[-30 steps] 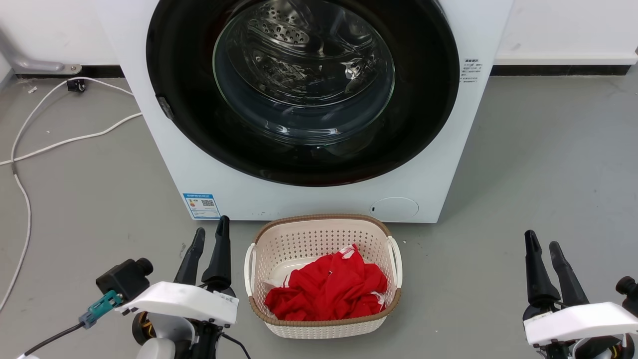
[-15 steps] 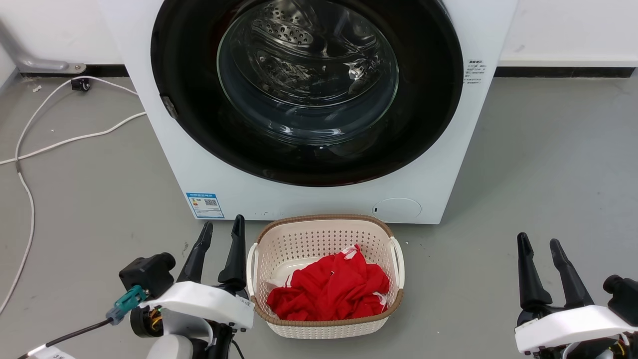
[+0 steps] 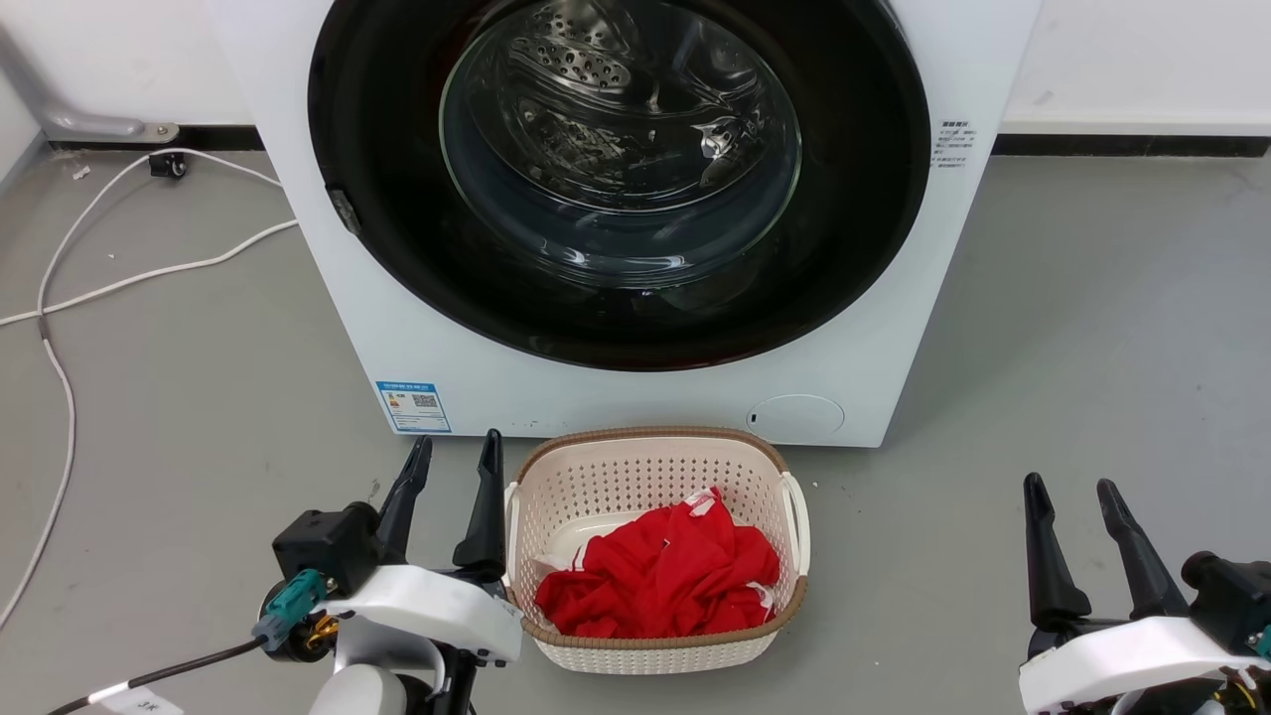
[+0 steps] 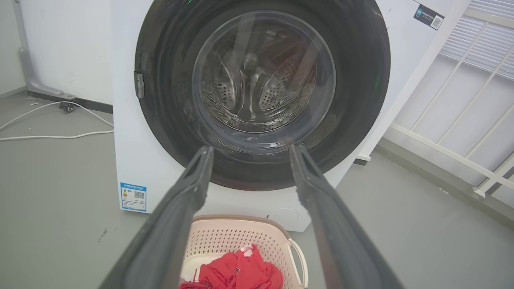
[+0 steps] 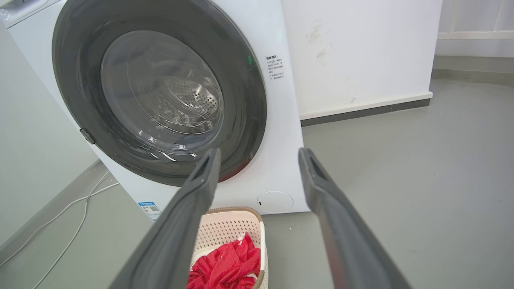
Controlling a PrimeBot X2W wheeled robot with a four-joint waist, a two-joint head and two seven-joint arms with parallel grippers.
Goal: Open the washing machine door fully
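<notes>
My left gripper (image 3: 458, 437) has edged in beside the laundry basket (image 3: 635, 477), fingers apart and empty, as on my right gripper (image 3: 1069, 481); the washing machine door (image 3: 621, 149) sits shut ahead, so I'd rise clear of the basket and hook the grey catch (image 3: 344, 211) on its left rim.

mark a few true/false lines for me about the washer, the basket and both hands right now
1. The washing machine door is shut on the washing machine. True.
2. The left hand grips the door. False: it is open, low beside the basket, apart from the door.
3. The basket holds red cloth. True.
4. The right hand is shut. False: its fingers are spread and hold nothing.
5. The white cable lies to the machine's right. False: it lies to the robot's left of the machine.
</notes>
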